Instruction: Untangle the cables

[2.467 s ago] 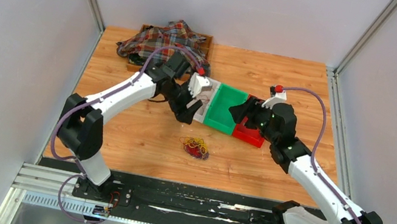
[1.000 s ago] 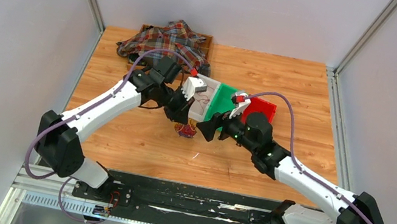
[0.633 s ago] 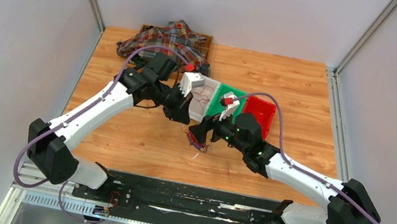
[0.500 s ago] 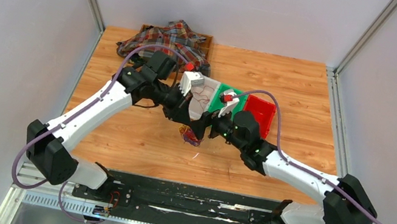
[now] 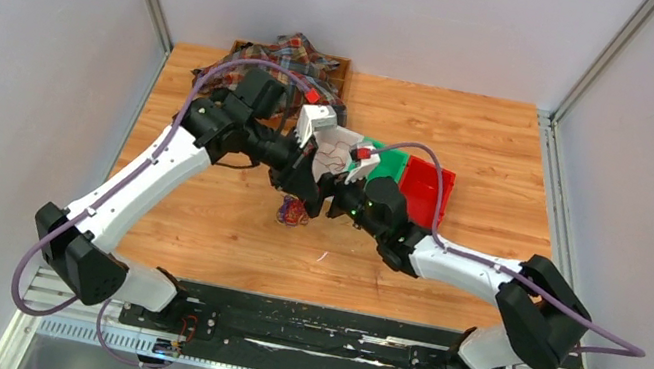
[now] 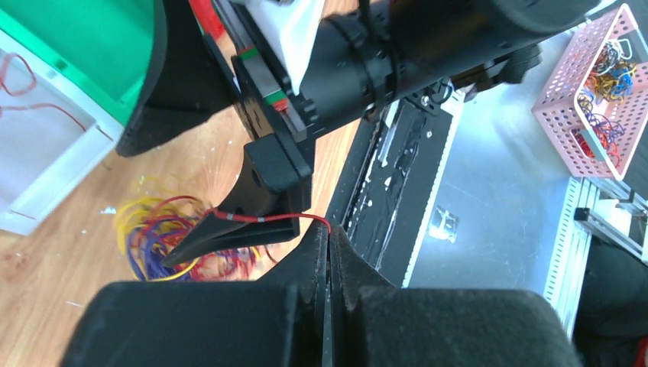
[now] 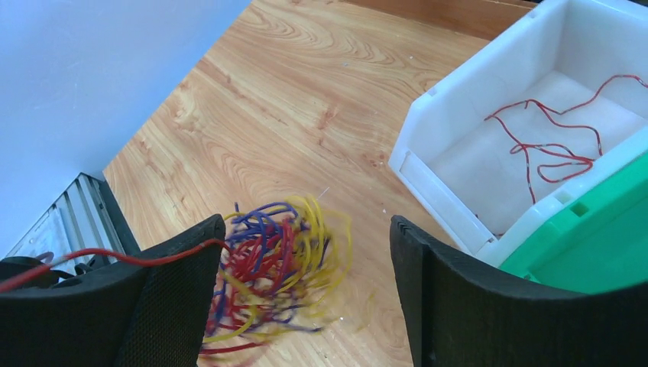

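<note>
While the left fingers (image 6: 309, 264) pinch one red strand (image 6: 267, 219) that drapes over a right fingertip, the right fingers (image 7: 466, 298) stand spread wide, the blurred tangle of cables (image 7: 279, 264) showing between them in the air above the wooden counter (image 7: 306, 92), just beside a white bin (image 7: 428, 164) holding red wire (image 7: 542, 145).

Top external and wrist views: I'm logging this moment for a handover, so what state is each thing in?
left gripper: shut on a red wire.
right gripper: open, that wire draped over one finger.
cables: one tangled clump.
white bin: upright, a few red wires inside.
green bin: no wires in the part shown.
plaid cloth: crumpled.
</note>
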Controlling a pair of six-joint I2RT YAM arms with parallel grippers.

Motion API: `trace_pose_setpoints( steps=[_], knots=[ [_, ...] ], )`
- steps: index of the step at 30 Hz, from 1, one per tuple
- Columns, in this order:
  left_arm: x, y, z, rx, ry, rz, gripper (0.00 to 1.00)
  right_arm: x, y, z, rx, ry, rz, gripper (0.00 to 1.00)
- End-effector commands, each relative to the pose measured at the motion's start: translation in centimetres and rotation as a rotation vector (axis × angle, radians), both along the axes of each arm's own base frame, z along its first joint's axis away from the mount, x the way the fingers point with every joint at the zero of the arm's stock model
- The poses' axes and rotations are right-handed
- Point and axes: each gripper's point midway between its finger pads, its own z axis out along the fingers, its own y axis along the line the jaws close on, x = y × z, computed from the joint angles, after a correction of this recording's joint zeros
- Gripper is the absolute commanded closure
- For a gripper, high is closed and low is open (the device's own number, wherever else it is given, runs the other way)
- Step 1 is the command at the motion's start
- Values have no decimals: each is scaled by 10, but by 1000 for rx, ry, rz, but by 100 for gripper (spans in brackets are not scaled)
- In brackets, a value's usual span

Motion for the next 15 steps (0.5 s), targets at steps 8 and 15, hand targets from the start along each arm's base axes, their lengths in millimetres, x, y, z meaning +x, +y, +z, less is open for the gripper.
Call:
trace_pose_setpoints(
  steps=[8, 15],
  knots=[
    [-9, -5, 110, -177, -207, -31, 99, -7, -32, -48, -1, 100, -147, 22],
    [-6, 0, 147, -211, -312, 8, 99, -15, -42, -70, -37, 143, -168, 23]
  ],
)
